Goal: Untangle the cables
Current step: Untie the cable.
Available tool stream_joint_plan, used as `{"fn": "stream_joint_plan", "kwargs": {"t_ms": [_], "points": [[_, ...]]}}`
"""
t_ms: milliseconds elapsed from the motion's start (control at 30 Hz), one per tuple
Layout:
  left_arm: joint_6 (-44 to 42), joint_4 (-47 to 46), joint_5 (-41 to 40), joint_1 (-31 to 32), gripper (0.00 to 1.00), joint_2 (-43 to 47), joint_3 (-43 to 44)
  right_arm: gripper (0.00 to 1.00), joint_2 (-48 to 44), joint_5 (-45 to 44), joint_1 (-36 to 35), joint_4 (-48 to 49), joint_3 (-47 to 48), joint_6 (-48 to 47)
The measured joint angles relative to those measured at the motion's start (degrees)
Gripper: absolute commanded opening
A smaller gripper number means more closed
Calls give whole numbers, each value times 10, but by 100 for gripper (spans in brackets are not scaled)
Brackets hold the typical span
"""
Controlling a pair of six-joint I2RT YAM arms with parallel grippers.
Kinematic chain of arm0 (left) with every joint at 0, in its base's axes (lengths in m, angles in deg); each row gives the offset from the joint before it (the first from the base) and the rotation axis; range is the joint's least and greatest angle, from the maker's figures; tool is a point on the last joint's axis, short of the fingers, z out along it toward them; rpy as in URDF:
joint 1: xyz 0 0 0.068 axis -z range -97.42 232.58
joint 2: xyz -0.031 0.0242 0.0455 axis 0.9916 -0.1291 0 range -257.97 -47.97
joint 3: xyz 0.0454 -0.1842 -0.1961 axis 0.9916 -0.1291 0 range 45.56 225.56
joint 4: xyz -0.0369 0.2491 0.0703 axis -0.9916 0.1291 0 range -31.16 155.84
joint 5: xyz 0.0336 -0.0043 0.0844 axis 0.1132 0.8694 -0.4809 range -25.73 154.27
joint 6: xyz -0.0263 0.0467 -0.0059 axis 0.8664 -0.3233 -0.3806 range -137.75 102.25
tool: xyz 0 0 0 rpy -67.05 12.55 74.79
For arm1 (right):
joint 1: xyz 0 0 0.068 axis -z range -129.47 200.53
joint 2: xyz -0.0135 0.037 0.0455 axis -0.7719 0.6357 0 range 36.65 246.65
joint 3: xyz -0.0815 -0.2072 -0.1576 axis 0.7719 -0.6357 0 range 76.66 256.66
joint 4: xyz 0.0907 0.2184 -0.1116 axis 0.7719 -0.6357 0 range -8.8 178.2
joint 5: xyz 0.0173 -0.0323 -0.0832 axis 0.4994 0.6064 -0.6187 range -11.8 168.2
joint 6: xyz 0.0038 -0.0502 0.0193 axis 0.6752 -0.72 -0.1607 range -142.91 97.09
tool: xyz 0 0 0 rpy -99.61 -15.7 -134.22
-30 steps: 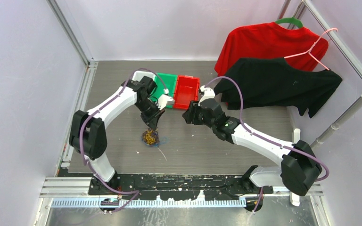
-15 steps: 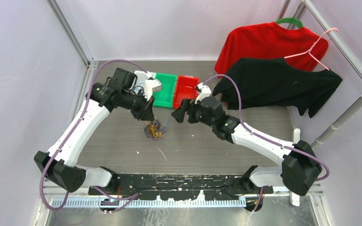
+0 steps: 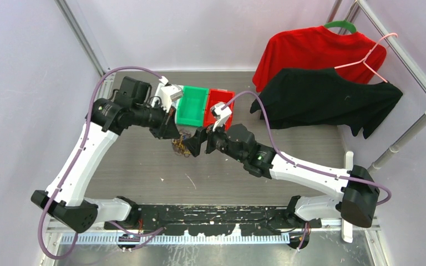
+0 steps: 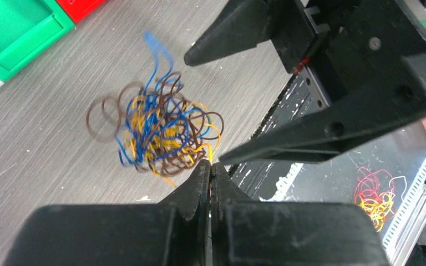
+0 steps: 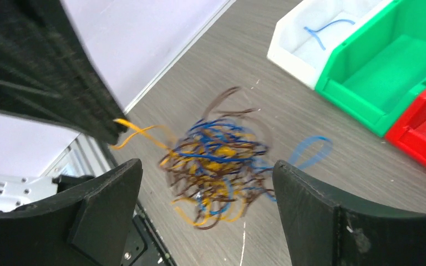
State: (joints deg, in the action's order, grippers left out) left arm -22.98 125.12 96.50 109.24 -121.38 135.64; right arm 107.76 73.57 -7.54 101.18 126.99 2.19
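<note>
so the left gripper, pinched tight on one orange strand, has just hauled the cables up right in front of the green bin, and the right gripper has swung in beside them gaping wide and empty, so a pull-apart looks next

no readable text, labels, brands or numbers

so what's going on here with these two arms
The left gripper is shut on an orange strand of the cable tangle. The right gripper is open and faces the tangle without gripping it. A single blue cable lies in the white bin.
</note>
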Motion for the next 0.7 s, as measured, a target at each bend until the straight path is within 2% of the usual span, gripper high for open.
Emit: {"fn": "stream_joint_plan", "kwargs": {"t_ms": [200,500,700], "points": [[30,10,9,5,0,17,21,89,2,-51,-6,17,0,-8],[40,17,17,7,0,19,27,89,5,-54,-12,32,0,-6],[40,17,17,7,0,19,27,88,-46,-59,-12,9,-17,3]]}}
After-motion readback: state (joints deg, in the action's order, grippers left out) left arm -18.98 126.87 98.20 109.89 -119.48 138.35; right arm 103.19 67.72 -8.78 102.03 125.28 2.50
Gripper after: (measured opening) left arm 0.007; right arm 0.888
